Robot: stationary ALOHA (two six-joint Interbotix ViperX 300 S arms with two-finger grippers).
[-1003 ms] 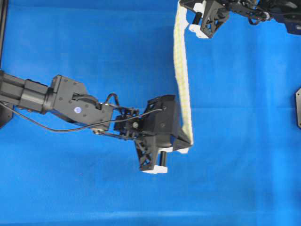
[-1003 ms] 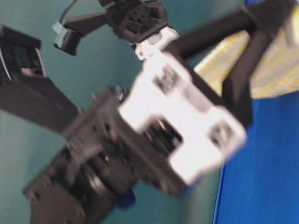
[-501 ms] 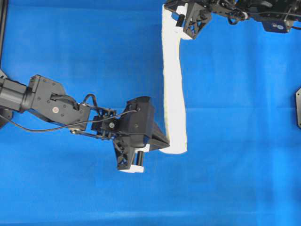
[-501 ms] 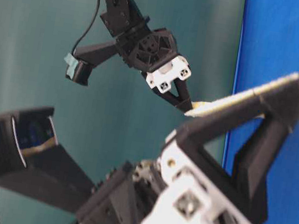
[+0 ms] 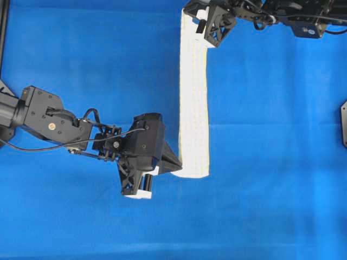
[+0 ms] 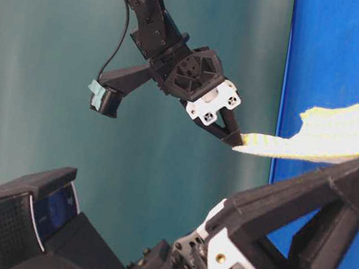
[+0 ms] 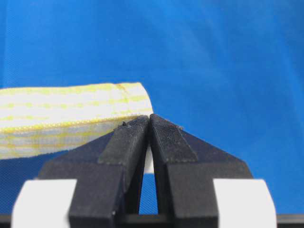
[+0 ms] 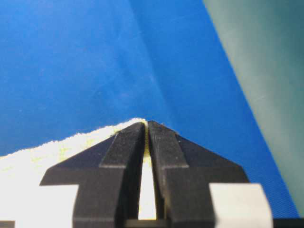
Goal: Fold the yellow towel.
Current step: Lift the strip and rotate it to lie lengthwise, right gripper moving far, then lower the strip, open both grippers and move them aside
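The yellow towel [image 5: 194, 97] is a long white band with fine yellow stripes, stretched from the far edge toward the middle of the blue table. My right gripper [image 5: 191, 13] is shut on its far corner, seen close in the right wrist view with the towel [image 8: 57, 152] between the jaws of the right gripper [image 8: 146, 124]. My left gripper [image 5: 181, 169] is shut on the near corner. In the left wrist view the towel [image 7: 61, 116] runs left from the left gripper [image 7: 149, 118]. From table level the towel [image 6: 341, 135] hangs layered from the right gripper [image 6: 236, 141].
A blue cloth [image 5: 271, 162] covers the whole table. A black fixture [image 5: 344, 123] sits at the right edge and a dark post [image 5: 3, 32] at the left edge. Beyond the table's far edge lies teal floor [image 6: 38, 86].
Both grippers have carried the towel to the left. From above, the band now shows wider than one second ago. Both stay shut on their corners.
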